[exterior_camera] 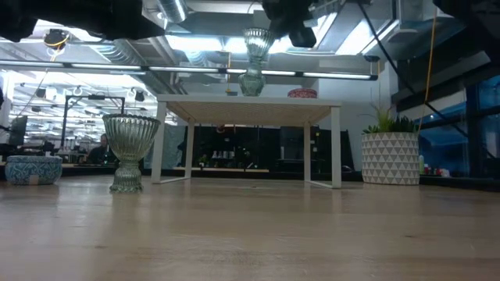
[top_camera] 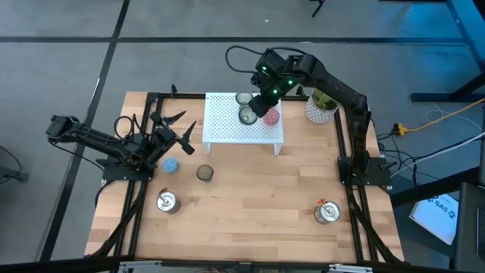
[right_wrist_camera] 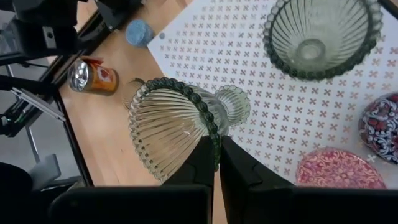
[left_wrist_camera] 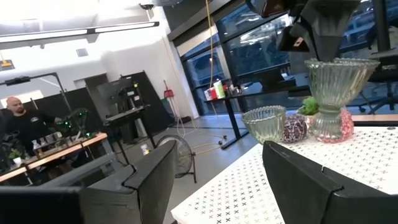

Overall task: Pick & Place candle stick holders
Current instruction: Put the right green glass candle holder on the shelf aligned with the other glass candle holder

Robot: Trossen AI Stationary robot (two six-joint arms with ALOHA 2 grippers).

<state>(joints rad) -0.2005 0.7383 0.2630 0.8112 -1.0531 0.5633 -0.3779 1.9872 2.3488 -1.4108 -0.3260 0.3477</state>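
Note:
My right gripper (top_camera: 261, 102) is over the white perforated rack (top_camera: 227, 133), shut on an olive-clear glass cup (top_camera: 248, 115). A second glass cup (right_wrist_camera: 320, 34), the purple cup (right_wrist_camera: 382, 124) and the pink cup (right_wrist_camera: 336, 171) stand on the rack top. A third glass cup (top_camera: 204, 173) and the blue cup (top_camera: 171, 164) stand on the table, as do two drink cans (top_camera: 167, 201) (top_camera: 326, 212). My left gripper (top_camera: 178, 129) is open and empty, left of the rack. My right gripper pinches the glass cup's beaded rim (right_wrist_camera: 214, 140), one finger (right_wrist_camera: 202, 165) inside the bowl and one outside. The fingers come from above, pointing down. The cup hangs upright; its foot (exterior_camera: 251, 84) is at the rack top, and I cannot tell whether it touches.
A white pot with a green plant (top_camera: 321, 106) stands right of the rack at the far edge. The dark arm frames run along the table's left and right sides. Bare wood lies between the rack and the near edge (top_camera: 250, 205).

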